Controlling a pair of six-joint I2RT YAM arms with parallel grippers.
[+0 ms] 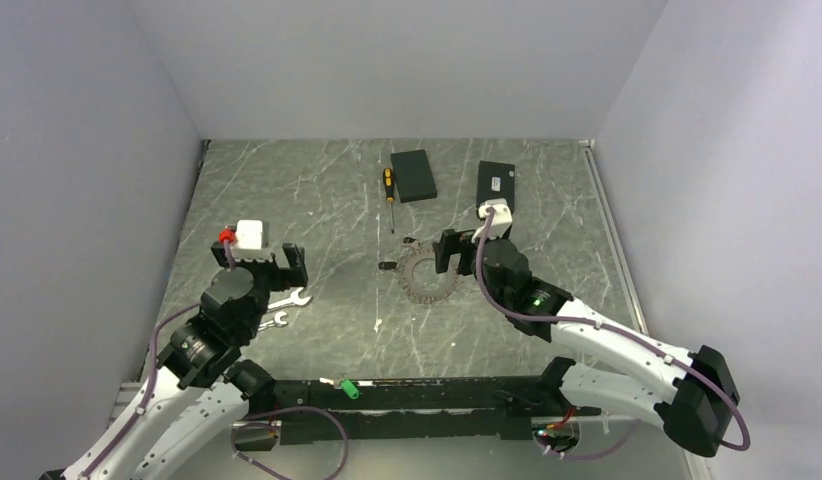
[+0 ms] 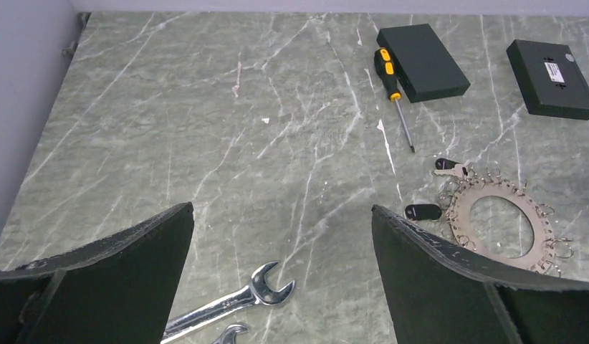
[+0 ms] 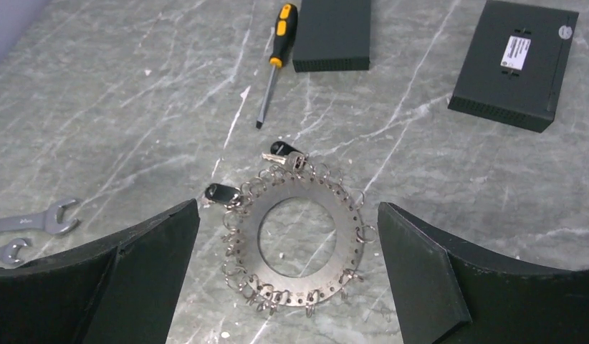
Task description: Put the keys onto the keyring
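both pincers stand wide, holding nothing. from above, my left pincer point(image 1: 264, 262) hovers over the left side of the table point(image 1: 317, 190), just beside two spanners point(image 1: 285, 302). my right pincer point(image 1: 465, 250) hangs at the far right rim of the keyring point(image 1: 424, 280), a toothed disc lying flat near the middle. two dark-headed keys point(image 1: 388, 266) lie at its left and far edges. a screwdriver point(image 1: 389, 190) and two black boxes point(image 1: 414, 174) lie further back.

through the left wrist, the left pincer point(image 2: 281, 211) gapes over the marble. the keyring point(image 2: 496, 190) lies off to the right, partly behind one finger, and the keys point(image 2: 423, 211) touch its fringe of small rings.

through the right wrist, the right pincer point(image 3: 288, 208) gapes above the keyring point(image 3: 352, 233), which shows between my fingers, untouched by them. whether the keys point(image 3: 221, 193) are threaded on, i cannot tell.
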